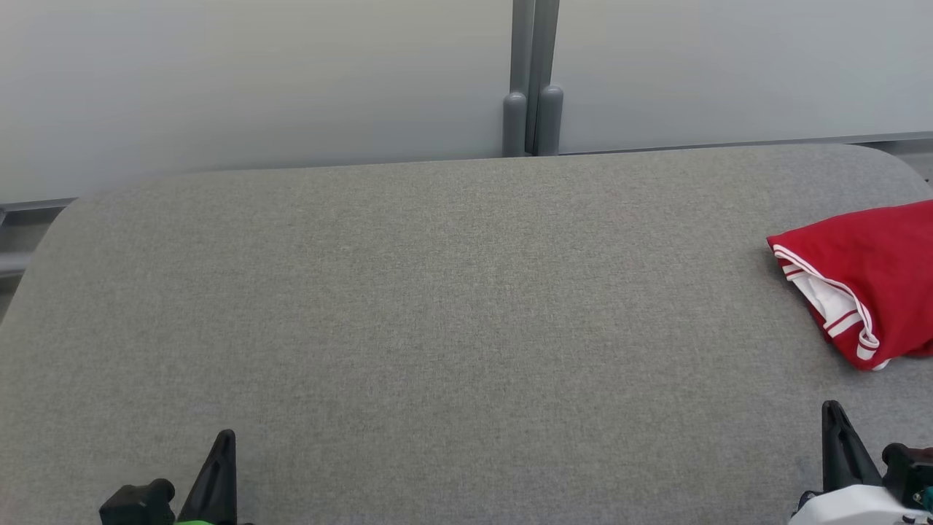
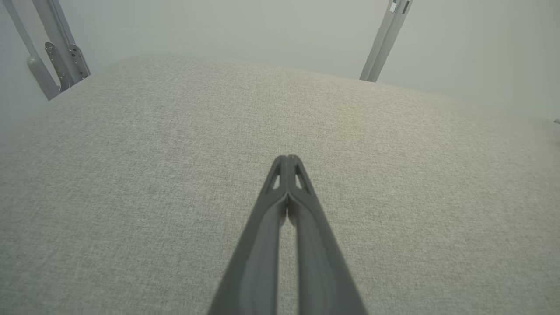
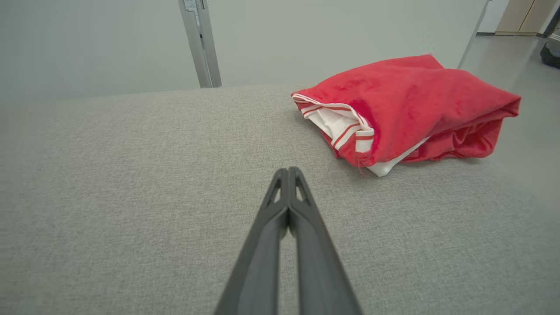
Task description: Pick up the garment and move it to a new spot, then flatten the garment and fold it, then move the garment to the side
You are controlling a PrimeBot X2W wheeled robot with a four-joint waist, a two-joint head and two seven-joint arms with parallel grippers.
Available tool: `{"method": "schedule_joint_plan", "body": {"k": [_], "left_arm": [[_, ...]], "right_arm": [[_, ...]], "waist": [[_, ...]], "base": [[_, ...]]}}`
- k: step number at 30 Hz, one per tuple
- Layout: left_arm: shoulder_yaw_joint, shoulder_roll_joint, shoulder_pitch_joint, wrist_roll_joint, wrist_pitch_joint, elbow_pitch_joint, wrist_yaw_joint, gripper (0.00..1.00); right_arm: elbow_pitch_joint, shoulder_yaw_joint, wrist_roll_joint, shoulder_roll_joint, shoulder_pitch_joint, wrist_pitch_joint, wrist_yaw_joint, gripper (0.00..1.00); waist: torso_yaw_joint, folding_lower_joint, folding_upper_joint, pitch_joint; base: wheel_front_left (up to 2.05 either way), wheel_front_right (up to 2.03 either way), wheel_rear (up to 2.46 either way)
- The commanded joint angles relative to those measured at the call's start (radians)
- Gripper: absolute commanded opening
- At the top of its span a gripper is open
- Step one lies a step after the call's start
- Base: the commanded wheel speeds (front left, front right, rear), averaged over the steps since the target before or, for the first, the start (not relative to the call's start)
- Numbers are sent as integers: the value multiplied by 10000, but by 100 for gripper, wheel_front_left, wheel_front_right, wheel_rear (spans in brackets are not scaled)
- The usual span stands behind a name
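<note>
Head view has the red garment [image 1: 867,281] lying at the far right of the grey padded table [image 1: 408,328], running past the picture's right edge, while the wide middle of the tabletop is bare. The garment is doubled over on itself into a thick, loose bundle. A white lining with red stripes shows at its open left end. Lying off to one side like that, it leaves the working area free. To my eye this fits two readings: a bundle waiting to be carried to the middle and spread out, or one folded and set aside. The fold is rough enough that I would not choose between them.

The left gripper [image 1: 227,437] sits low at the near left and the right gripper [image 1: 831,410] at the near right, each pointing away over the cloth surface. Both have their fingers pressed together tip to tip, with nothing between them. The right one is near the garment but apart from it, and the left is well apart.
</note>
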Motion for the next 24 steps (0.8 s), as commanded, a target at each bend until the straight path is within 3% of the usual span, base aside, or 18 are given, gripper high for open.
{"method": "schedule_joint_plan", "body": {"k": [1, 24], "left_arm": [[121, -6, -175, -521, 104, -188, -3, 0], [620, -332, -679, -3946, 1058, -378, -14, 0]], "right_arm": [[-121, 29, 666, -101, -294, 125, -1, 0], [-121, 508, 5057, -168, -768, 995, -3, 0]], "waist": [[-4, 0, 5, 1], [-48, 0, 20, 21]], "base": [[0, 0, 0], [0, 0, 0]]}}
